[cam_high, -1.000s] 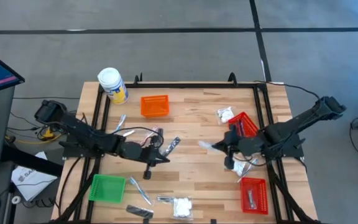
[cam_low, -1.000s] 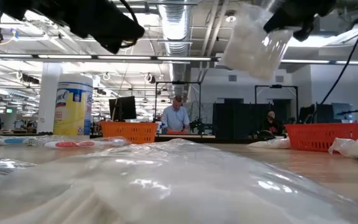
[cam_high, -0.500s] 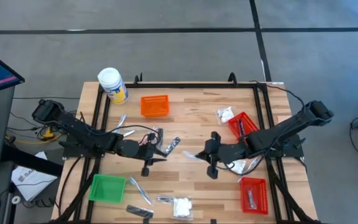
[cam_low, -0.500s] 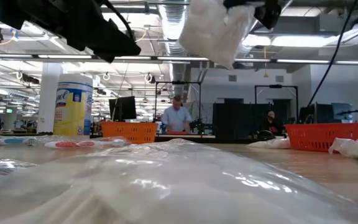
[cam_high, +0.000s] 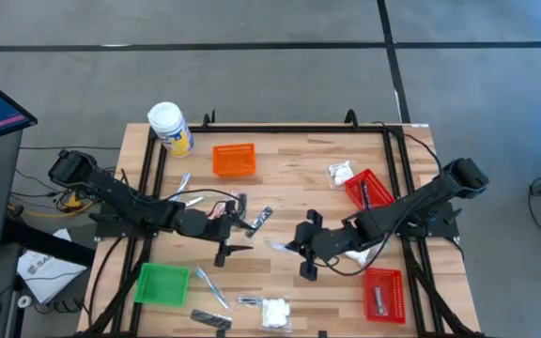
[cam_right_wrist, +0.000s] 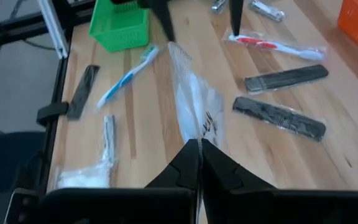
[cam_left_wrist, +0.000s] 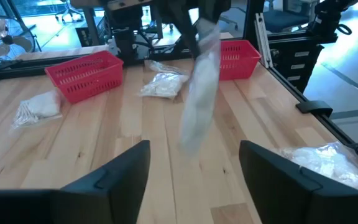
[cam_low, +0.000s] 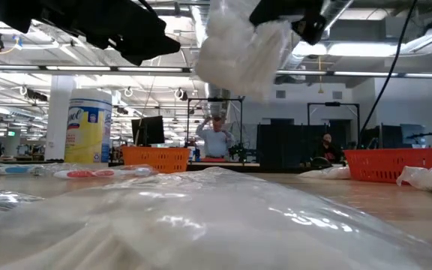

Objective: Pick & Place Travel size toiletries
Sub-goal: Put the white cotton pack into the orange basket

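High view: your right claw [cam_high: 289, 248] sits mid-table, shut on a clear-wrapped white packet [cam_high: 278, 246] that sticks out toward your left claw [cam_high: 242, 230]. The two arms face each other, the packet between them.
High view, rest: more toiletries lie along the near edge by the green basket [cam_high: 161, 284]; two red baskets sit on the right side, the farther red basket close behind the right arm.
Low view: the packet [cam_low: 235, 49] hangs high off the table [cam_low: 396, 214], pinched from above by the dark right claw. The left arm looms dark alongside, apart from it.
Left wrist view: you're looking past spread fingers [cam_left_wrist: 126, 171], nothing between them. The packet [cam_left_wrist: 199, 87] dangles straight ahead, long axis near upright, out beyond the tips.
Right wrist view: fingers pressed together on the packet's [cam_right_wrist: 194, 109] top edge; it trails away toward the green basket [cam_right_wrist: 120, 22] and the left claw's tips. A toothbrush [cam_right_wrist: 127, 76] and dark sachets [cam_right_wrist: 278, 117] lie below.
Key relation: the packet lies dead ahead of the open left claw, hanging lengthwise. A handover looks likely, so you'd close in on its lower half.
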Robot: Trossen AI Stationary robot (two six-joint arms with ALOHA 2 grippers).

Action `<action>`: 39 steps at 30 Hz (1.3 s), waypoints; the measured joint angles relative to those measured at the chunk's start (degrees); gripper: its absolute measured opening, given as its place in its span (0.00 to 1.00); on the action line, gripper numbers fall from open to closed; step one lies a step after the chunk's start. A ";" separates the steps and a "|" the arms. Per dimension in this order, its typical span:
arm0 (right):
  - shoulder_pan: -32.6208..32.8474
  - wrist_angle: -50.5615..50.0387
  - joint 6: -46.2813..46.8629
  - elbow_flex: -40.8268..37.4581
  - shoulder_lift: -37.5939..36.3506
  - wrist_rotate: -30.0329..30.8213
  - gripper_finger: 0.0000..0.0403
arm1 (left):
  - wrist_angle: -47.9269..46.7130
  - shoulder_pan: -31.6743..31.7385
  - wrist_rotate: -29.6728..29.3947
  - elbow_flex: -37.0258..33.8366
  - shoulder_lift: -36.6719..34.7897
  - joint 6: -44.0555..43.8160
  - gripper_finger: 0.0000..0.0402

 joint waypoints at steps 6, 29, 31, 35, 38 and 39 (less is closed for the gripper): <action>-2.75 3.10 -0.03 0.00 2.44 -1.99 0.00 | 1.62 0.00 0.00 0.00 1.79 0.01 0.67; -5.99 6.70 -5.18 7.91 12.66 -8.71 0.00 | 8.46 0.76 2.42 0.02 8.27 -0.14 0.65; -6.33 6.30 -5.16 7.91 12.66 -8.63 0.00 | 8.00 0.76 2.43 0.02 8.27 -0.42 0.61; -6.41 5.76 -5.16 7.94 12.66 -7.17 0.00 | 7.72 0.76 2.43 0.02 8.25 -1.62 0.47; -6.38 5.76 -5.16 7.93 12.66 -7.15 0.00 | 7.44 0.76 2.43 0.02 8.25 -1.67 0.32; -6.36 5.75 -5.16 7.95 12.66 -7.13 0.00 | 7.34 0.76 2.45 0.02 8.25 -1.67 0.26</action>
